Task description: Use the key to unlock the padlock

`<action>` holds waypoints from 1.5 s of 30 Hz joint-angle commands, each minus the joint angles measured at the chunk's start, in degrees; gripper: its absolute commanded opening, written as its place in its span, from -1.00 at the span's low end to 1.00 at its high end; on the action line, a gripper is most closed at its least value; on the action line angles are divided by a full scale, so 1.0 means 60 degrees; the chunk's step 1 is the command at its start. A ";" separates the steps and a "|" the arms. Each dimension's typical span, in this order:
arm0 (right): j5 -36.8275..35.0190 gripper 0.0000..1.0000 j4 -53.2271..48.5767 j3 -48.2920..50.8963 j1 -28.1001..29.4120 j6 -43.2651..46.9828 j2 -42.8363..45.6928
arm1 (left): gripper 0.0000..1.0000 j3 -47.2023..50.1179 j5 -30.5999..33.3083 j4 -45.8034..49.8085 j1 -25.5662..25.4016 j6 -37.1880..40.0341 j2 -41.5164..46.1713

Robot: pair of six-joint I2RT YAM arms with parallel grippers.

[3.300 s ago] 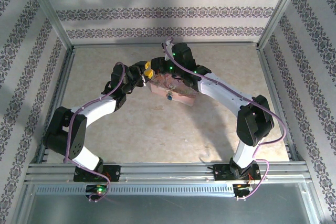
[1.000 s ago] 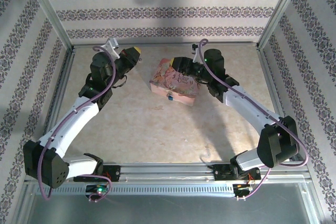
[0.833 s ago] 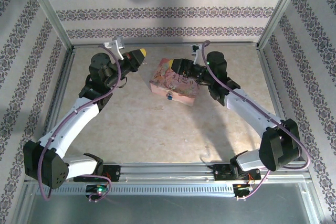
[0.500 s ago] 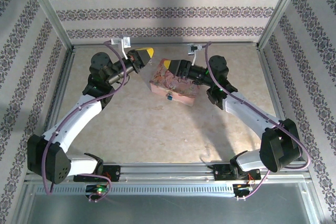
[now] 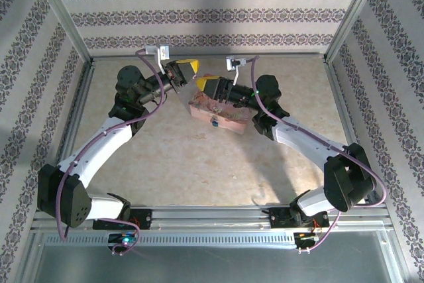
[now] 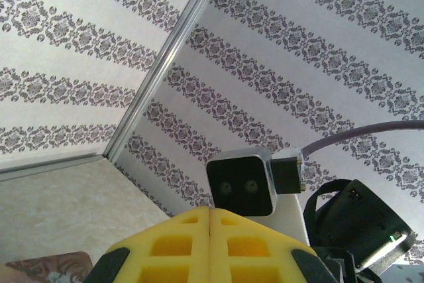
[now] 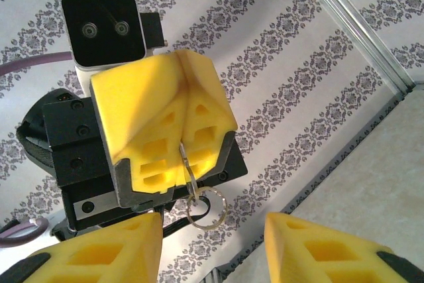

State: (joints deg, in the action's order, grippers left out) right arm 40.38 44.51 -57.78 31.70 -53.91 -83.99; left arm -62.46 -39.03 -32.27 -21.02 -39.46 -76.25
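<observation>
padlock (image 5: 214, 122) hangs on near face of pink box (image 5: 228, 116) on bench (image 5: 199, 164), untouched | right claw (image 7: 212, 246) released, raised over box | left claw (image 7: 182, 120) clenched on key (image 7: 185, 160), ring (image 7: 204, 211) dangling | progress: key in grasp only; inserting and turning remain

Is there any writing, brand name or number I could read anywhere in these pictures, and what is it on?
No text can be read.
On the pink box: the lid's print may hold lettering, too blurred to read.
On the key: too small to tell any stamp.
On the wallpaper: ornament only, no words.
</observation>
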 commanded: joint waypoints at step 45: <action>-0.0407 -1.00 0.0348 -0.0341 0.0195 0.0192 -0.0143 | -0.63 -0.0002 0.0220 -0.0527 -0.0101 0.0147 0.0235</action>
State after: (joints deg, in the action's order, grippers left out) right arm 39.24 46.39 -60.14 32.88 -54.41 -85.84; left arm -62.50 -38.63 -33.06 -21.04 -40.12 -76.27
